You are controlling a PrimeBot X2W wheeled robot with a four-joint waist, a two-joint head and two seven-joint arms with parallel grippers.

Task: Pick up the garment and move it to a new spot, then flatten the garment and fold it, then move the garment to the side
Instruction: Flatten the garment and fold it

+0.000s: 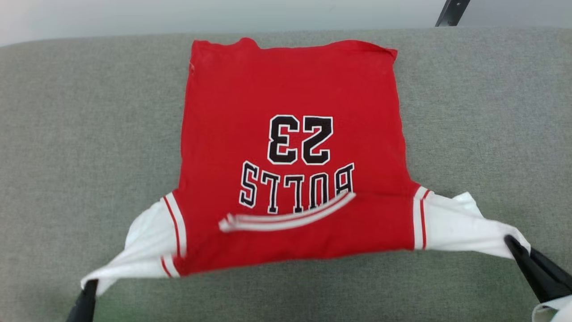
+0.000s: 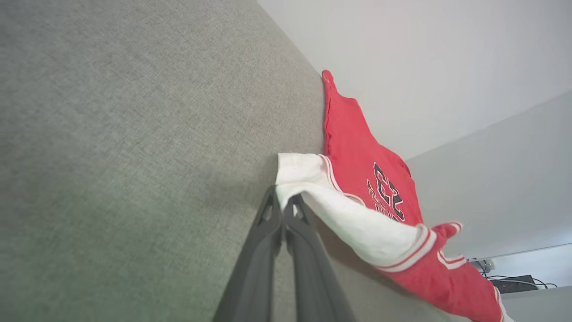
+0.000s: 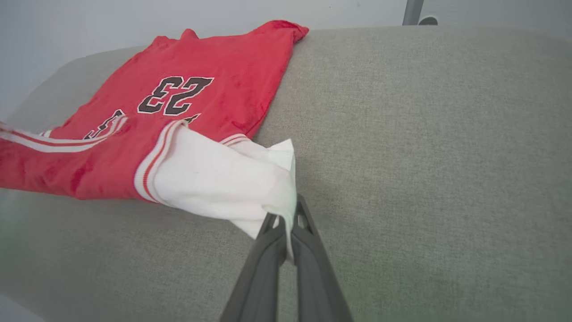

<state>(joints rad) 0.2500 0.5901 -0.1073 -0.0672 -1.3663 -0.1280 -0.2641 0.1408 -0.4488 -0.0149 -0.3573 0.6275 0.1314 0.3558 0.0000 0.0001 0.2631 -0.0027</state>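
Observation:
The garment (image 1: 290, 134) is a red jersey with black "BULLS 23" lettering, spread on the grey table, neck toward me and hem at the far edge. Its near edge and white sleeves are raised off the surface. My left gripper (image 1: 90, 284) is shut on the white left sleeve end at the lower left; in the left wrist view the left gripper (image 2: 282, 200) pinches that sleeve (image 2: 357, 223). My right gripper (image 1: 510, 241) is shut on the white right sleeve end at the lower right; the right wrist view shows the right gripper (image 3: 285, 219) clamping the cloth (image 3: 214, 179).
The grey fabric-covered table (image 1: 67, 134) extends wide to both sides of the jersey. Its far edge meets a pale wall, where a dark post (image 1: 451, 12) stands at the back right. Cables and a dark device (image 2: 514, 284) lie beyond the table in the left wrist view.

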